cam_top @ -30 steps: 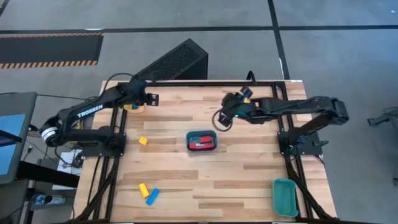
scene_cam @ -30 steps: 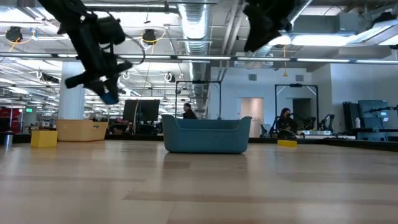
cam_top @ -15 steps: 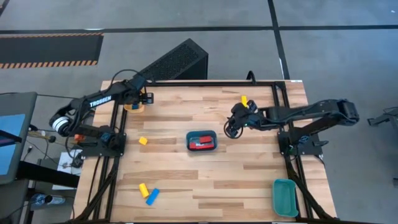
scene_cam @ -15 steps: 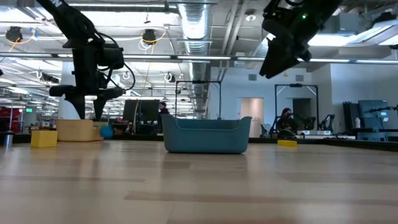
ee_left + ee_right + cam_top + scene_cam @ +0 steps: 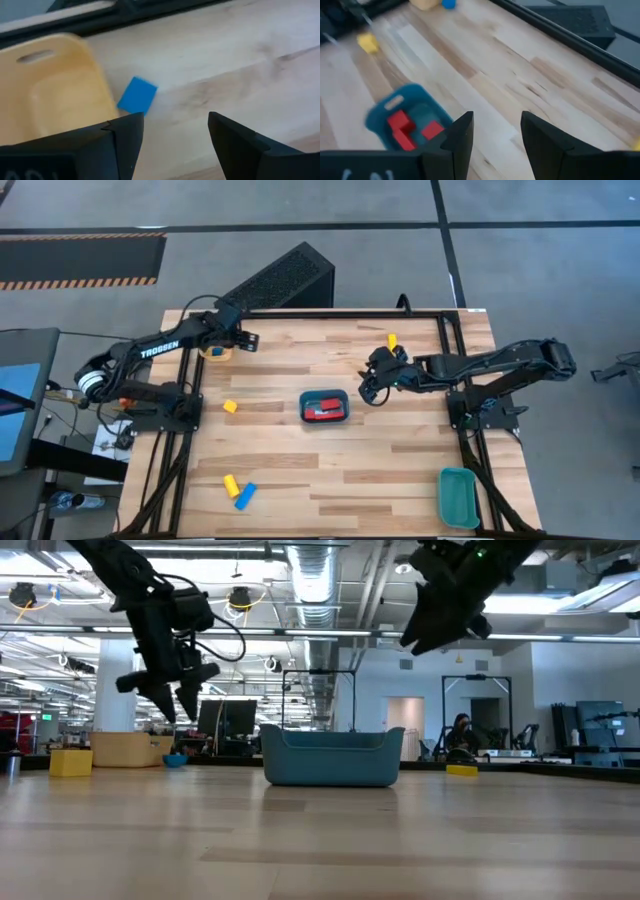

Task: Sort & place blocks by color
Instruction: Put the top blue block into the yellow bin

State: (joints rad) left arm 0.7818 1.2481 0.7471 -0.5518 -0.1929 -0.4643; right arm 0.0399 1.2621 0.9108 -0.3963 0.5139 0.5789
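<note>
Worktop (image 5: 400, 480), light wood, black frame; sorting partly done.

- Teal tray (image 5: 325, 406), centre of worktop: holds the red blocks (image 5: 402, 127), at least three. Red looks finished; no red block shows elsewhere.
- Yellow-orange tray (image 5: 55, 95), far left corner: nothing visible inside it from the left wrist view. A blue block (image 5: 137, 96) lies on the wood just beside its wall, outside it.
- Second teal tray (image 5: 459, 497), near right corner: contents cannot be made out from above.
- Loose yellow block (image 5: 230, 407) toward the left edge; a yellow bar (image 5: 231, 484) and a blue bar (image 5: 245, 496) touching each other near the near left corner; a yellow block (image 5: 392, 340) by the far edge, right of centre.
- Left hand (image 5: 172, 137): raised by the far left corner, fingers apart, holding nothing.
- Right hand (image 5: 495, 132): raised right of the centre tray, fingers apart, holding nothing.

Judgement: roughly a third done; blue and yellow still to be gathered.
</note>
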